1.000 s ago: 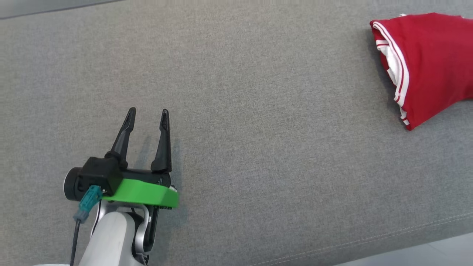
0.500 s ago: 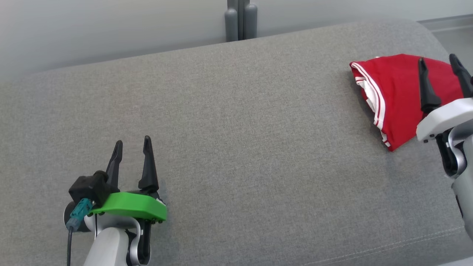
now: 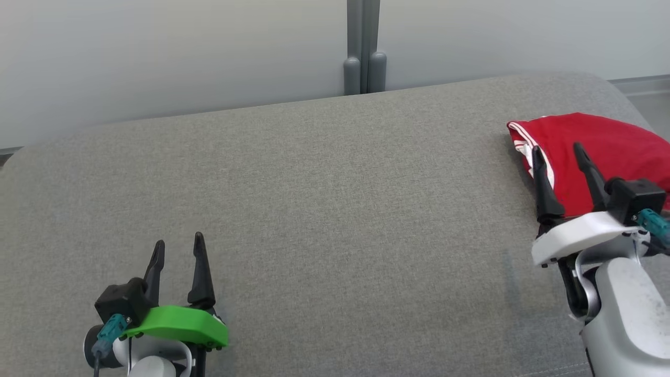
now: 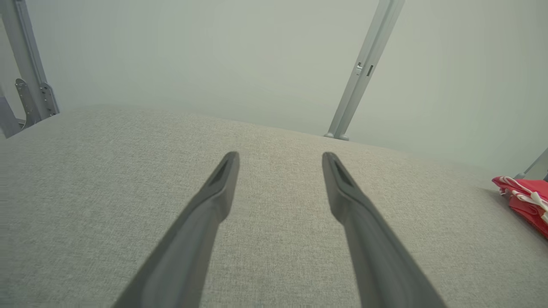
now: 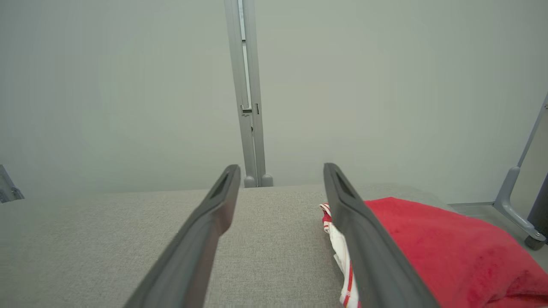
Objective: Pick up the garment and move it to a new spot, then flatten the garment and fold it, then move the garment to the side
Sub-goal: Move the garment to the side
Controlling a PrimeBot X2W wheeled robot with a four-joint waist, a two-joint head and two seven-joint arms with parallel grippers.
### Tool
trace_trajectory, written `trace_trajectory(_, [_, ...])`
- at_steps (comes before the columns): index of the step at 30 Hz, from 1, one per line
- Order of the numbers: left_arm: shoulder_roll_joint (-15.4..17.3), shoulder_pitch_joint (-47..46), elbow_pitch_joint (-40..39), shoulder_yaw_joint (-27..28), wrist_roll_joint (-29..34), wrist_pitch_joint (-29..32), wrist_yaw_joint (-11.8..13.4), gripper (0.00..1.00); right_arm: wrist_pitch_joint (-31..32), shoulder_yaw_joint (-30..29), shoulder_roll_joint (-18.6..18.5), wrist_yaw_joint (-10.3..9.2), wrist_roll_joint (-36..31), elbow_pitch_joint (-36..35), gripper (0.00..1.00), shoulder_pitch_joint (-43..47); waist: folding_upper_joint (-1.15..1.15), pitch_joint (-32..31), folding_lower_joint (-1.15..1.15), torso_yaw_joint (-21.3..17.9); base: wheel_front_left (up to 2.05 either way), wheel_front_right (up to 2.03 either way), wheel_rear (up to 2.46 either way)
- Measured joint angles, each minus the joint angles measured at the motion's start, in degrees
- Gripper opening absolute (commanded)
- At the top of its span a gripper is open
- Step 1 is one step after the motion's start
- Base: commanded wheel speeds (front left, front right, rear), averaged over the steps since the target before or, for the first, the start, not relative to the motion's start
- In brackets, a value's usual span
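A red garment with white stripes lies folded at the right end of the grey cushioned surface. It also appears at the right edge of the left wrist view and low on the right of the right wrist view. My right gripper hovers open over the garment's near left corner, nothing between its fingers. At the lower left my left gripper stands open above bare fabric, far from the garment.
A pale wall with a grey upright post stands behind the cushioned surface. The surface's right end rounds off just beyond the garment, with a grey frame leg on the floor past it.
The head camera has tilted up, so the wall and post have come into view. My right gripper has entered and now stands over the garment's near left corner. Both grippers stay open.
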Motion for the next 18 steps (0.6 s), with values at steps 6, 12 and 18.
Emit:
trace_trajectory(6, [-0.1, 1.3, -1.4, -0.2, 1.6, 0.0, 0.3, 1.00, 0.7, -1.1, 4.5, -0.01, -2.0, -5.1, 1.00, 5.9, 0.00, -0.5, 0.00, 1.7, 0.00, 0.00, 0.00])
trace_trajectory(12, [-0.3, 2.8, -2.6, -0.6, 2.5, 0.0, 0.4, 1.00, 1.0, -0.3, 6.3, -0.01, -3.2, -7.9, 1.00, 10.3, 0.00, -0.7, 0.00, 2.7, 0.00, 0.00, 0.00])
trace_trajectory(18, [-0.5, 4.0, -3.1, -0.6, 3.6, 0.0, 0.3, 1.00, 0.8, 1.0, 7.3, -0.01, -5.1, -9.7, 1.00, 14.1, 0.00, -0.9, 0.00, 3.2, 0.00, 0.00, 0.00])
